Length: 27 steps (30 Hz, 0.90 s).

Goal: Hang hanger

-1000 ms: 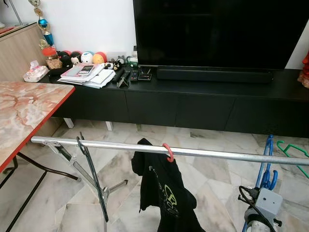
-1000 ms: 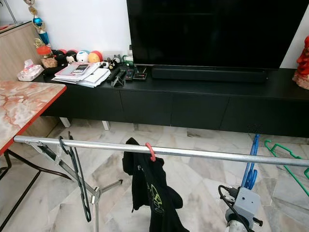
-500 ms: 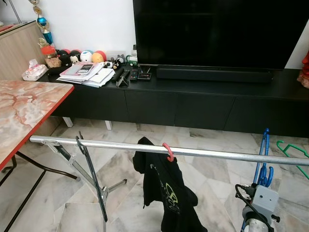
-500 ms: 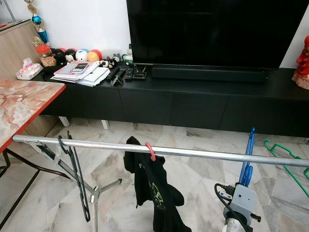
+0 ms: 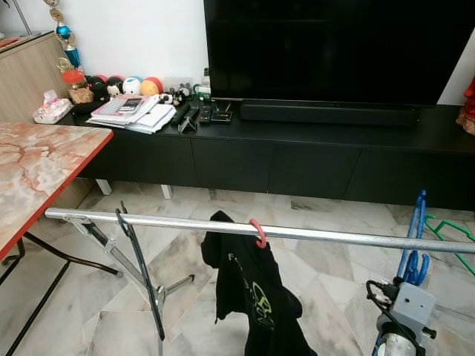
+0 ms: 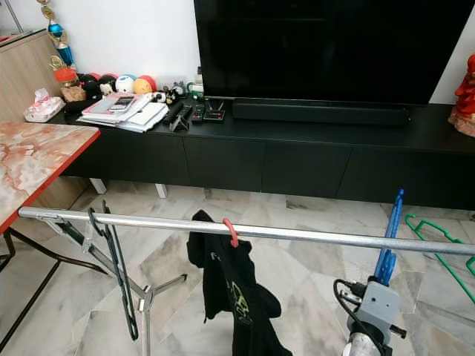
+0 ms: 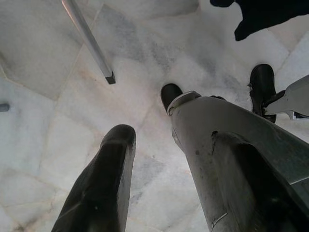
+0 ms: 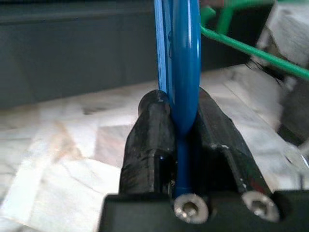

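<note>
My right gripper (image 8: 181, 123) pinches the blue hanger (image 5: 414, 241), upright near the rail (image 5: 312, 234) but not hooked yet; lifting over remains. Left gripper (image 7: 145, 145) hangs idle, fingers spread. Black hanger (image 5: 141, 259) already hung.

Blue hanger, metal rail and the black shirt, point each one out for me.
blue hanger (image 5: 418, 222), left eye view, on its upright blue arm above the rail.
metal rail (image 5: 334, 236), left eye view, on the bare bar.
black shirt (image 5: 256, 304), left eye view, on the hanging cloth.
</note>
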Available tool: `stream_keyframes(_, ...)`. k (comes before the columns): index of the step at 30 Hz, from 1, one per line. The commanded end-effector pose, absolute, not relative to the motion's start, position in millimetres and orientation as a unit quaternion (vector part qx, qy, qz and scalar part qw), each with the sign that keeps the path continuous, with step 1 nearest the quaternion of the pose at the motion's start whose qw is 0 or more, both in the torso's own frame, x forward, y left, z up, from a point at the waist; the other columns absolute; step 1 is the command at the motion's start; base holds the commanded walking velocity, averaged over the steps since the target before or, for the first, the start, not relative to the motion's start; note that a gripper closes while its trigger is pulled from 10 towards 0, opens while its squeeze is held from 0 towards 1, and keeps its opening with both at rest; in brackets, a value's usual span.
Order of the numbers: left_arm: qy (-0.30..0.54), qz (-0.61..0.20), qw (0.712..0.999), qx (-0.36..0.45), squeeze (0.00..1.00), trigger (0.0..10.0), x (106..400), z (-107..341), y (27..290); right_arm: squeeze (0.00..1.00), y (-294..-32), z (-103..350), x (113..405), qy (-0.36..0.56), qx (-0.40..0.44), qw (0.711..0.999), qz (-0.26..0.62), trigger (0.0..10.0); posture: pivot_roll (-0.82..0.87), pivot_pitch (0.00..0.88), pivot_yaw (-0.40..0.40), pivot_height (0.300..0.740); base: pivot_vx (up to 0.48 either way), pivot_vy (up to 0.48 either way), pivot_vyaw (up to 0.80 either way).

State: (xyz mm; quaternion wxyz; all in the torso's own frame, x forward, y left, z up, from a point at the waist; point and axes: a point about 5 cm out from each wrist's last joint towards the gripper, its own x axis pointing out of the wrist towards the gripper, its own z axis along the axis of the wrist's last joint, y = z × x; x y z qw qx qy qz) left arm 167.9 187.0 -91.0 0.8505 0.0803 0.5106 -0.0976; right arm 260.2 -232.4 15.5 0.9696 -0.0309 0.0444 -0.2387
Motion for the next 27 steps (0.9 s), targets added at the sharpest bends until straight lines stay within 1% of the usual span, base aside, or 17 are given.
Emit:
stream_keyframes(1,0.52,-0.098,0.845,0.081,0.0,10.0,163.1,-93.1,188.0,0.0,-230.4,17.2,263.3,0.044,-0.04,0.973,-0.222,10.0,0.05,0.045,0.007,0.74,0.0,0.0,0.0)
stream_keyframes(14,0.522,-0.099,0.843,0.079,0.0,10.0,162.6,-93.4,187.5,0.0,-227.8,17.4,269.0,0.056,-0.035,0.979,-0.191,10.0,0.05,0.049,0.004,0.74,0.0,0.0,0.0)
stream_keyframes(27,0.523,-0.101,0.842,0.08,0.0,10.0,162.2,-93.5,188.1,0.0,-230.7,26.6,284.2,0.063,-0.016,0.986,-0.156,10.0,0.05,0.05,0.005,0.74,0.0,0.0,0.0)
